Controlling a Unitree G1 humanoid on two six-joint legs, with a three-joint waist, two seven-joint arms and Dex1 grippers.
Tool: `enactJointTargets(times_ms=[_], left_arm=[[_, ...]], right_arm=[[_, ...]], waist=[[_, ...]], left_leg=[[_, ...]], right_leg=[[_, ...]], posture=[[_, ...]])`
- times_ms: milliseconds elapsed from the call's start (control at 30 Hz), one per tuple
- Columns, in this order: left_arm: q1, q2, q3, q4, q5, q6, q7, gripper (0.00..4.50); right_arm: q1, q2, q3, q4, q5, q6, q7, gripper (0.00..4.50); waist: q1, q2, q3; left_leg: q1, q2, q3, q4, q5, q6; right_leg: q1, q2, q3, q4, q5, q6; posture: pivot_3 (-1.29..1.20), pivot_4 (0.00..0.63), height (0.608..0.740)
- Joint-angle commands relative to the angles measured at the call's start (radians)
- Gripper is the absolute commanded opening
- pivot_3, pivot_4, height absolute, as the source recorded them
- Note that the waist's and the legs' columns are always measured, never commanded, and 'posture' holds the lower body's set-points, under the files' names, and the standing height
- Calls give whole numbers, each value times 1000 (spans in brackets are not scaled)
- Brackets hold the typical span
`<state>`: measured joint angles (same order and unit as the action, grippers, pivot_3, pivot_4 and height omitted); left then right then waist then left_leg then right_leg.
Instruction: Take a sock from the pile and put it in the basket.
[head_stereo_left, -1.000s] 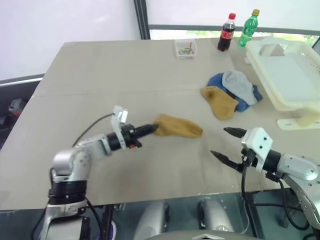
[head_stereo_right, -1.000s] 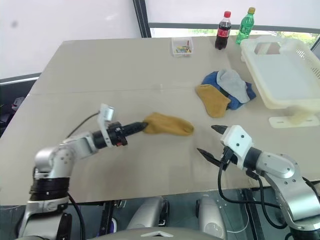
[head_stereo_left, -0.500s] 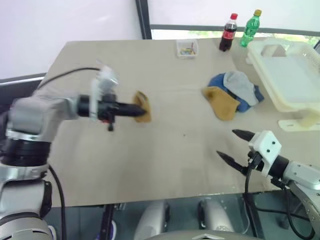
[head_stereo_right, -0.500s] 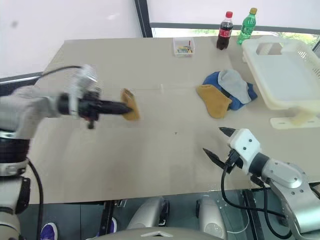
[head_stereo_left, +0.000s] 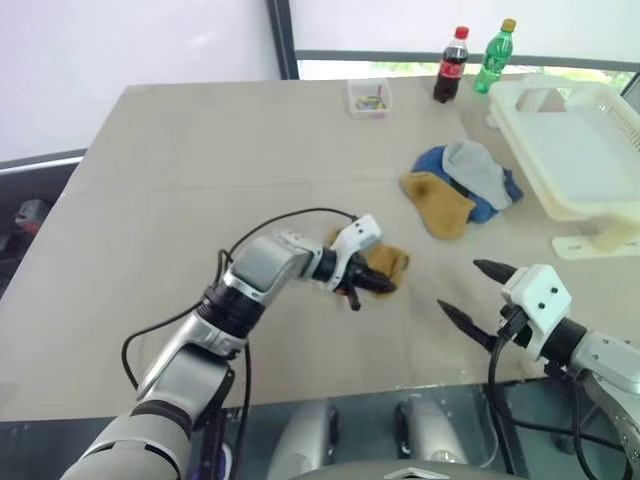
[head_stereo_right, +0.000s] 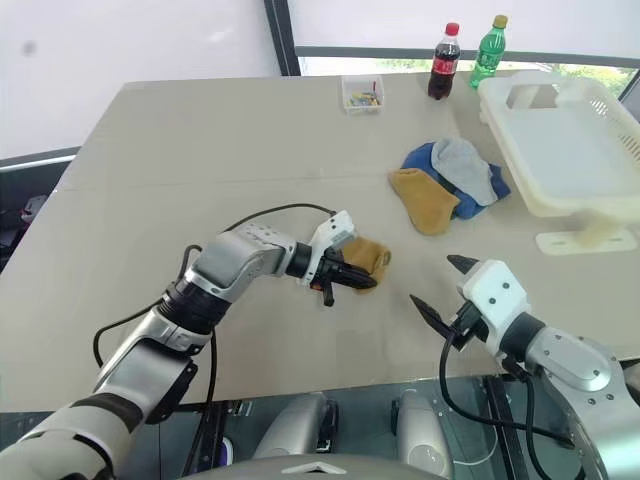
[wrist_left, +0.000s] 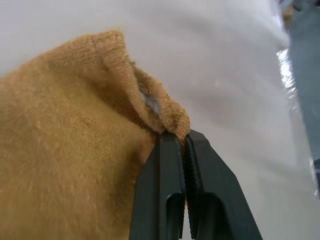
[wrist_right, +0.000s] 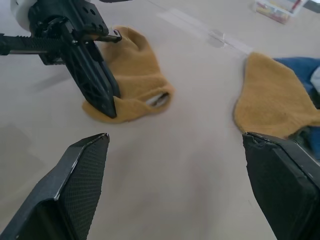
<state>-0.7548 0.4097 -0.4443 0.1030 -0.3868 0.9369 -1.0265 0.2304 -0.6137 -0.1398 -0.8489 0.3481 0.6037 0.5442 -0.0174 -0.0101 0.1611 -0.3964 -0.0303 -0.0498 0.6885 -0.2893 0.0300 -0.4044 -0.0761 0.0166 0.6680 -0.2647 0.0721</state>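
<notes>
A mustard-yellow sock lies crumpled on the tan table, near its middle and towards the front. My left gripper is shut on its cuff edge, the fingers pinching the fabric at their tips. The pile of blue, pale grey and mustard socks sits farther back to the right. Beside it at the far right stands the cream-white basket. My right gripper hovers open near the front edge, a short way right of the held sock, with nothing between its fingers.
A cola bottle, a green bottle and a small clear box stand along the far edge. A white bracket lies in front of the basket. The left arm's cable loops over the table.
My left arm has swung the sock from the raised left side rightwards and down onto the table, just left of the right gripper. The right gripper has stayed open in place.
</notes>
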Motion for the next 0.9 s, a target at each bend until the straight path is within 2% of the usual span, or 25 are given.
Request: enactJointTargets(times_ms=[33,67,167,267,367,567,667,733,767,800,867,900], left_arm=[[30,18,102,-74,-58,-8,-15,1829],[47,32,146,-99,-81,-30,-29,2280],[84,99,270,-123,-138,-57,-64,2280],[81,137,316,-44,-76,-166,-27,2280],[28,87,284,142,63,-352,84,2280],[-75,-72,236,451,203,-513,201,2280],[-81,-129,228,519,232,-557,211,2341],[-70,-149,239,517,236,-553,220,1750],[-58,-154,252,497,226,-540,219,1527],[-49,-157,260,479,218,-529,217,1102],[19,-130,277,328,176,-438,190,100],[64,-111,295,223,145,-351,199,0]], right_arm=[[-30,28,6,-58,57,75,-46,4500],[-54,44,18,-59,69,119,-73,4500],[-157,92,68,-15,86,221,-137,4500],[-280,132,139,82,58,284,-184,4500],[-394,183,210,176,34,321,-217,4500],[-461,220,277,337,-17,329,-240,4500],[-477,241,273,414,-36,313,-251,3738],[-475,234,272,427,-41,316,-240,2747],[-471,225,273,427,-39,314,-228,2438],[-468,220,273,426,-37,312,-219,1958],[-461,169,298,433,-58,262,-170,974],[-459,136,316,437,-72,215,-132,401]], waist=[[0,0,0],[0,0,0],[0,0,0],[3,0,0],[15,0,-1],[29,0,-1],[26,0,-1],[19,-1,-1],[15,-1,-2],[11,-1,-2],[2,0,-2],[-3,0,-2]], left_leg=[[0,0,0,0,0,0],[0,0,0,0,0,0],[1,0,0,0,0,0],[1,0,0,1,0,-1],[3,-2,0,1,1,-1],[-5,-7,-1,1,1,-1],[-5,-9,0,0,1,-1],[-4,-9,0,0,1,-1],[-4,-9,0,0,1,-1],[-3,-9,0,0,1,-1],[-3,-8,0,1,1,-1],[-3,-8,1,0,1,-1]], right_leg=[[0,0,1,0,0,0],[0,0,1,1,0,0],[-1,0,1,2,0,0],[-1,-1,1,3,0,0],[-1,-1,1,4,0,0],[-5,-4,0,2,0,0],[-6,-4,0,3,0,0],[-6,-4,1,4,0,0],[-6,-4,1,4,0,0],[-6,-4,1,5,0,0],[-6,-4,1,6,0,0],[-6,-4,2,6,0,0]], posture=[[0,150,740],[0,150,740],[0,150,740],[0,150,740],[0,150,740],[0,150,740],[0,150,740],[0,150,740],[0,150,740],[0,150,740],[0,150,740],[0,150,740]])
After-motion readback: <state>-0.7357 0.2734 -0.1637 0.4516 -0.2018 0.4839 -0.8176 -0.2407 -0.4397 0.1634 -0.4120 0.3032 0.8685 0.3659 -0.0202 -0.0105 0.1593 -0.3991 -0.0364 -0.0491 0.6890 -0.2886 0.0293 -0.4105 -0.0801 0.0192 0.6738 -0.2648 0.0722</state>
